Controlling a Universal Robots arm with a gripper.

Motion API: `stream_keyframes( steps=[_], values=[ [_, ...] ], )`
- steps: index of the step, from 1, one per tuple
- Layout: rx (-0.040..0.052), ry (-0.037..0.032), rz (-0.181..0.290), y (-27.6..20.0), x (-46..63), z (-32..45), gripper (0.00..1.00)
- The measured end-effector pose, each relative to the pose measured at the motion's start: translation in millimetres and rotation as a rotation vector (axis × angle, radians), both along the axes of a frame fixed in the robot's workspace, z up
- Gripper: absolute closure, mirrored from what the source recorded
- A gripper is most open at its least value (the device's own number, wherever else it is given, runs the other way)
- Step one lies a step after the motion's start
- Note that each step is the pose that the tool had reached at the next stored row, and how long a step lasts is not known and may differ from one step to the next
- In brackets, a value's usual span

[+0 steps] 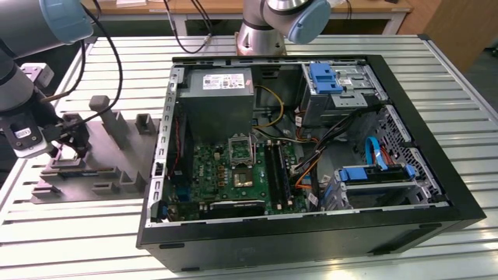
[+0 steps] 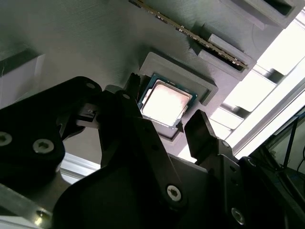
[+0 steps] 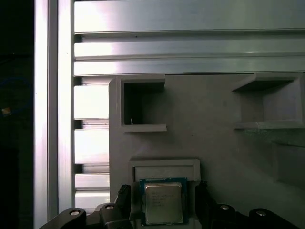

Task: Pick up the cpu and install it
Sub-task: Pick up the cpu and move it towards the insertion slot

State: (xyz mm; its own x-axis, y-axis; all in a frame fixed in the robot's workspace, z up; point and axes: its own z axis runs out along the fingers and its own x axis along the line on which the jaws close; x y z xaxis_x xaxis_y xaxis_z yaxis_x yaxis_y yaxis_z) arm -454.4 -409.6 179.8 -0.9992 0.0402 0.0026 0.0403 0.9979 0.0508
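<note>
Even overhead light is washing the exterior view, and the slatted table (image 1: 459,99) is shining pale while the inside of the computer case (image 1: 233,169) is sitting in dim shade. In the second wrist view the top of the cpu (image 2: 167,102) is glaring pinkish white, the slats beyond are blowing out, and the gripper (image 2: 167,109) is showing as a dark, soft-edged mass. In the first wrist view the slats are glaring, the pockets of the tray (image 3: 214,138) are holding deep shadow, and one edge is falling to black.

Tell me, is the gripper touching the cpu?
Apart. In the first wrist view the open gripper straddles the cpu, with a strip of tray showing on each side.
</note>
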Motion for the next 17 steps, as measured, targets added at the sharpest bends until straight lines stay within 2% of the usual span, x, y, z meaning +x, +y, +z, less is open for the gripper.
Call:
stream_keyframes(
  steps=[6,13,15,16,17],
  values=[
    [-0.0001,0.0001,0.000,-2.3,-0.1,0.0,0.35],
    [0.0000,0.0000,0.000,-2.6,0.0,0.0,0.35],
    [-0.0001,-0.0001,0.000,-2.6,0.0,0.0,0.37],
    [0.0000,0.0000,0.000,-2.6,0.1,0.0,0.44],
    [-0.0001,0.0000,0.000,-2.6,0.1,0.1,0.44]
  ],
)
